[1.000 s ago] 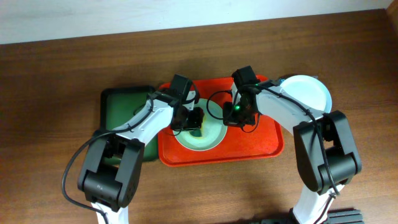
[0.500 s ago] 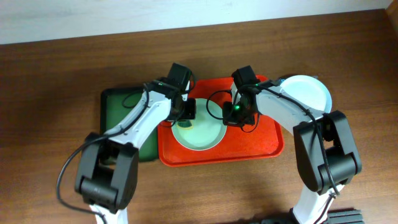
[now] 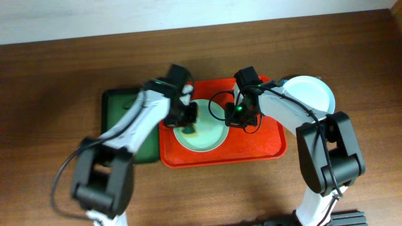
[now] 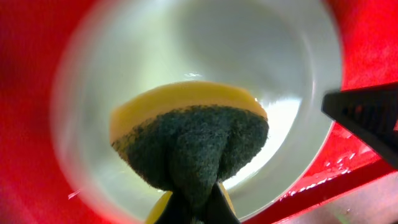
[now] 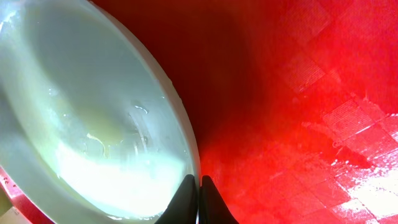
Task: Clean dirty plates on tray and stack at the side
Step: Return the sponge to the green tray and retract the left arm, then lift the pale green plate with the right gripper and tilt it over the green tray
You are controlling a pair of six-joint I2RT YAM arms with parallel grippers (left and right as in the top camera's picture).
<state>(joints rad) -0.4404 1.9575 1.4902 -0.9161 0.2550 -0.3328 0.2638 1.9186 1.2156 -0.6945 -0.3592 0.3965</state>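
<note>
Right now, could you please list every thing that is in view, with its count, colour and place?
tray: one, red-orange, middle of the table
mint-green plate: one, pale mint-green, on the tray's left half
white plate: one seen, white, on the table beside the tray's far right corner
small tray: one, dark green, on the table left of the red-orange tray
sponge: one, yellow with a dark green scouring side, over the mint-green plate
table: one, brown wood, under everything
left gripper: one, black, jaws shut on the sponge
right gripper: one, black, jaws shut on the mint-green plate's right rim
</note>
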